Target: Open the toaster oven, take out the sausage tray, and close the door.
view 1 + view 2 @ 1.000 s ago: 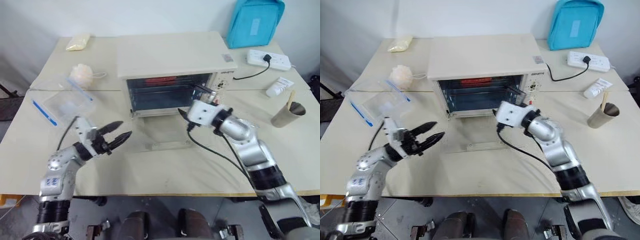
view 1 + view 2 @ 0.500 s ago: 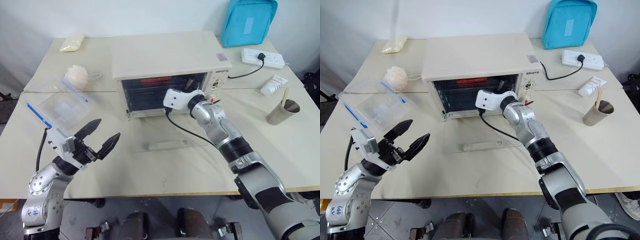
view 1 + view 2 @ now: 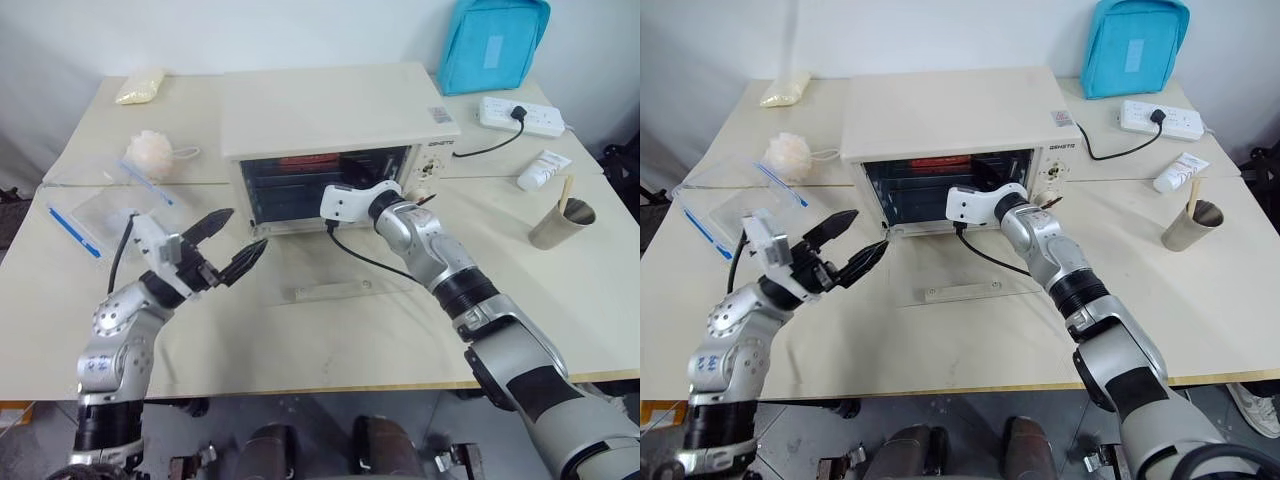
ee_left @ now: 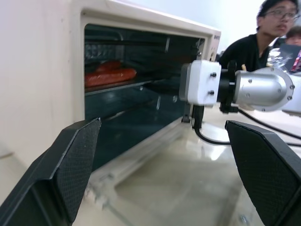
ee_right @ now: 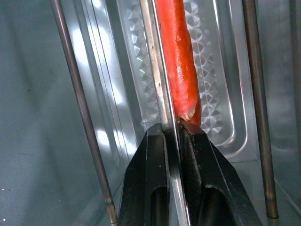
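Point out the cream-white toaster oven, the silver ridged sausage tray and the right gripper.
cream-white toaster oven (image 3: 330,105), left eye view, flat top.
silver ridged sausage tray (image 5: 214,94), right wrist view, embossed base.
right gripper (image 5: 173,136), right wrist view, between fingertips clamped on tray rim.

This looks like a robot test room set up as a mock kitchen. A plain cream surface (image 3: 300,340) stands against a bare white wall, carrying a toaster oven (image 3: 335,110) plugged into a power strip (image 3: 522,115), a teal bag (image 3: 490,45), and a person (image 4: 256,44) sitting close by.
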Motion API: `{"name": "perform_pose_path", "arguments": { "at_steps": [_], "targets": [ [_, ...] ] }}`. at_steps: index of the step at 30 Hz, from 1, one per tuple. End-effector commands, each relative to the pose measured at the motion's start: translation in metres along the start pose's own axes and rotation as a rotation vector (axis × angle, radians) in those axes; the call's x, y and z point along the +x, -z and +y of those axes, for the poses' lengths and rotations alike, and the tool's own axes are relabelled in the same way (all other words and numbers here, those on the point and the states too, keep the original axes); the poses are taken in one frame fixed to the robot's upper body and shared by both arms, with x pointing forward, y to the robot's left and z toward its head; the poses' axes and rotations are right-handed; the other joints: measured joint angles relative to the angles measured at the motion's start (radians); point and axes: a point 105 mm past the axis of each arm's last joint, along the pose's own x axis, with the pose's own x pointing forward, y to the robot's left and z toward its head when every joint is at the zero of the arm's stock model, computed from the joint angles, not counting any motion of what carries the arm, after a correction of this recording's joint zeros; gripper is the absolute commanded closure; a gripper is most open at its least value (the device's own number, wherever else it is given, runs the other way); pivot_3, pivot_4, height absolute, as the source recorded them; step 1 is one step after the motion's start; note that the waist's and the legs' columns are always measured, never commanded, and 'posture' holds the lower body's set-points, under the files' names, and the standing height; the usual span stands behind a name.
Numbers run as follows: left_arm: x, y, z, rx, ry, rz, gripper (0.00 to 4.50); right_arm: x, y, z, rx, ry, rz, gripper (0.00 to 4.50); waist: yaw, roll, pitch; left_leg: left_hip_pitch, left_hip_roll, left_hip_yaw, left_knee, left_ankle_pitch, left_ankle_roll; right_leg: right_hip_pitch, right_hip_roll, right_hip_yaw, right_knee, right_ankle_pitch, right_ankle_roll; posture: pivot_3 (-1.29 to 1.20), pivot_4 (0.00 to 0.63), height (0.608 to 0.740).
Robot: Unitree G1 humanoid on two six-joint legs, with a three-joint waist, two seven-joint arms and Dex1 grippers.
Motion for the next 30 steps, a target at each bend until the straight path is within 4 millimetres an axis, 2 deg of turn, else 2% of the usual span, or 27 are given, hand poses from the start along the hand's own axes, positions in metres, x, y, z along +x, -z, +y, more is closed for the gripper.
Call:
{"name": "perform_pose_path", "arguments": {
  "at_steps": [1,6,14,17,25,30],
  "targets": [
    [0.01,-0.01,0.006,0.031,0.023,-0.03,0.0,0.002,-0.017,-0.026,0.018,0.099,-0.068,4.39,0.0,0.0,0.0,0.0,0.0,0.0,0.0,0.0,0.0,0.0,0.0,0.0,0.0,0.0,0.0,0.0,0.15,0.74],
    [0.025,-0.021,0.021,0.034,0.023,-0.072,0.0,-0.002,-0.023,-0.034,-0.012,0.111,-0.112,4.39,0.0,0.0,0.0,-0.001,0.0,0.0,-0.001,0.0,0.0,-0.001,0.0,-0.001,0.0,0.0,0.0,0.0,0.15,0.74],
    [0.033,-0.031,0.037,0.039,0.012,-0.111,0.0,-0.013,-0.029,-0.025,-0.017,0.039,-0.16,4.39,-0.003,-0.001,0.001,-0.003,0.0,-0.003,-0.001,0.0,0.0,-0.002,0.0,-0.004,0.0,0.0,0.0,0.0,0.15,0.74],
    [0.035,-0.032,0.036,0.034,0.026,-0.121,0.0,-0.027,-0.033,-0.016,-0.018,-0.013,-0.205,4.39,-0.002,-0.001,0.001,-0.003,0.0,-0.003,-0.001,0.0,0.0,-0.002,0.0,-0.004,0.0,0.0,0.0,0.0,0.15,0.74],
    [0.034,-0.031,0.037,0.026,0.034,-0.11,0.0,-0.065,-0.035,-0.011,-0.011,-0.041,-0.225,4.39,0.004,-0.001,0.001,-0.003,0.0,-0.002,0.0,0.0,0.0,-0.002,0.0,-0.004,0.0,0.0,0.0,0.0,0.15,0.74],
    [0.034,-0.029,0.04,0.004,0.034,-0.096,0.0,-0.1,-0.04,-0.005,-0.024,-0.072,-0.256,4.39,0.008,-0.001,0.001,-0.003,0.0,-0.002,0.0,0.0,0.0,-0.002,0.0,-0.004,0.0,0.0,0.0,0.0,0.15,0.74]
  ]
}}
